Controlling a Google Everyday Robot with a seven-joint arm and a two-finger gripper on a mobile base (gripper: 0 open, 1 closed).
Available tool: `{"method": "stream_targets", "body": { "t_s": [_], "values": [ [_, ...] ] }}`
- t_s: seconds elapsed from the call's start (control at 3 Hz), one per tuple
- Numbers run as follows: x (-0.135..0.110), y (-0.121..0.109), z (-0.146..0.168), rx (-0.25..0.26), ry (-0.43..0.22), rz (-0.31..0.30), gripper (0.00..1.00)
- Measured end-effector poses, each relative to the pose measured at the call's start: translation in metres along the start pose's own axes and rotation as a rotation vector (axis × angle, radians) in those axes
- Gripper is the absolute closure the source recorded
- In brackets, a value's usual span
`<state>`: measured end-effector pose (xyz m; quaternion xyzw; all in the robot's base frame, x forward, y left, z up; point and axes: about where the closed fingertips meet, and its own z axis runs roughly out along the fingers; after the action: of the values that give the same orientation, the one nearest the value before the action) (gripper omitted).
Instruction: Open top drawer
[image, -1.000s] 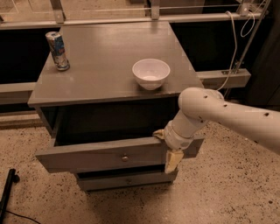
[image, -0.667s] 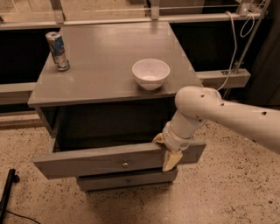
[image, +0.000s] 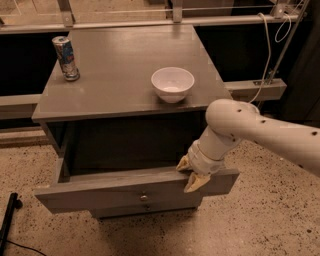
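top drawer (image: 95, 192) has slid further out since before, now well open under the cabinet top (image: 115, 65). gripper (image: 190, 173) straddles its front edge, right of the knob (image: 144, 198). bowl (image: 172, 84) and can (image: 66, 58) on top.

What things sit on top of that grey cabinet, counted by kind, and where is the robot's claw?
Can: 1
Bowl: 1
Total: 2
The gripper is at the front edge of the pulled-out top drawer, right of centre.

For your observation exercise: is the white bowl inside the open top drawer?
No, the bowl sits on the cabinet top, while the tool is at the top drawer's front edge.
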<state>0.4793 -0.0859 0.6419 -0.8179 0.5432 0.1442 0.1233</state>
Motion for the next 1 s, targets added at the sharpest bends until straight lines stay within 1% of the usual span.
{"method": "stream_targets", "body": {
  "t_s": [0.33,0.67,1.0],
  "values": [
    [-0.006,0.01,-0.011,0.039,-0.025,-0.035,0.26],
    [-0.02,0.011,-0.041,0.12,-0.004,-0.072,0.05],
    [-0.033,-0.001,-0.078,0.189,0.081,-0.086,0.0]
  ]
}}
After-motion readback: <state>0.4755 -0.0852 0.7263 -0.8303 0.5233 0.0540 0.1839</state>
